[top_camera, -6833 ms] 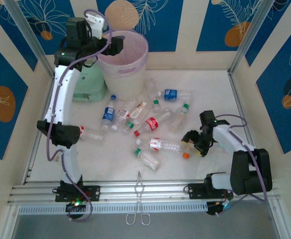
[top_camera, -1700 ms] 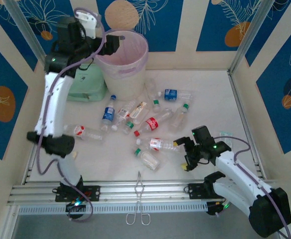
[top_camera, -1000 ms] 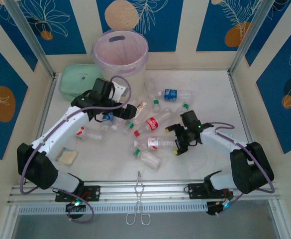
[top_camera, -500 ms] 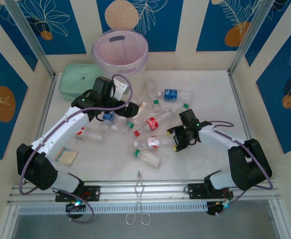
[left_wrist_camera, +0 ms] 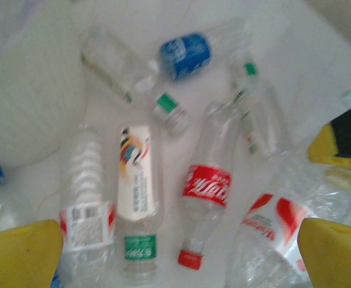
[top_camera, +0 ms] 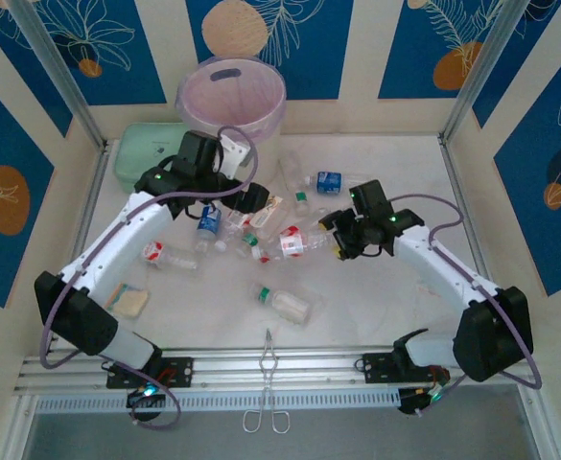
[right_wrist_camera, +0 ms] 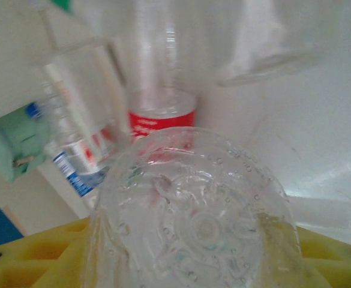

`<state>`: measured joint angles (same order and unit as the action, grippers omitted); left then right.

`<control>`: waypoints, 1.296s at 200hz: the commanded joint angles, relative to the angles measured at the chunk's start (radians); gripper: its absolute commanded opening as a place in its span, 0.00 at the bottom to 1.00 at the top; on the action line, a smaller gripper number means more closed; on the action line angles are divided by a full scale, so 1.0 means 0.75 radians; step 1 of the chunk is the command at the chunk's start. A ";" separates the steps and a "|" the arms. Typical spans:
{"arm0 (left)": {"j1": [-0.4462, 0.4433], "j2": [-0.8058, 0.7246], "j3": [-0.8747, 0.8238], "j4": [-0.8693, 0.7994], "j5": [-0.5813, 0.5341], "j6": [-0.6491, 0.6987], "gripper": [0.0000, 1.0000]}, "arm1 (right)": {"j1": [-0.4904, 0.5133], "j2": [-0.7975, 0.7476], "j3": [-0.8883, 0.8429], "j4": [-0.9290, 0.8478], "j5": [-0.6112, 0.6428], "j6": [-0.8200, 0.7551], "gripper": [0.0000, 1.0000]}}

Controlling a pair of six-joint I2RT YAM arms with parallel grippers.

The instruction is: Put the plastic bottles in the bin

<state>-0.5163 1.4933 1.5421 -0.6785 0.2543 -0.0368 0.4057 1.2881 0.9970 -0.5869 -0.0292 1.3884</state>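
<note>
Several clear plastic bottles (top_camera: 330,182) lie scattered mid-table below the bin (top_camera: 270,115), a round white basket with a pinkish liner at the back. My right gripper (top_camera: 339,240) is shut on a red-and-white-labelled bottle (top_camera: 299,245), held just above the pile. In the right wrist view that bottle's clear base (right_wrist_camera: 193,222) sits between the yellow fingers (right_wrist_camera: 325,258). My left gripper (top_camera: 251,201) hovers open over the pile. Below its spread yellow fingertips (left_wrist_camera: 19,255) lie a white-labelled bottle (left_wrist_camera: 138,192) and a red-capped cola bottle (left_wrist_camera: 206,192).
A mint-green case (top_camera: 141,153) lies left of the bin. A yellowish sponge (top_camera: 127,300) sits at the left front. Metal tongs (top_camera: 268,383) rest on the front rail. A green-capped bottle (top_camera: 285,302) lies alone near the front, and a red-labelled one (top_camera: 170,254) lies under the left arm.
The right gripper closed on the red-and-white-labelled bottle and carried it up and back toward the pile. The left gripper edged slightly farther back over the bottles, still open.
</note>
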 commanded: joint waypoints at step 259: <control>-0.070 0.032 -0.238 0.217 0.479 -0.040 1.00 | 0.118 0.214 0.612 -0.073 -0.344 -0.967 0.32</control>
<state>-0.5594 1.4868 1.3460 -0.4568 0.6952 -0.1104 0.4847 1.4891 1.4269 -0.6563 -0.2031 0.6792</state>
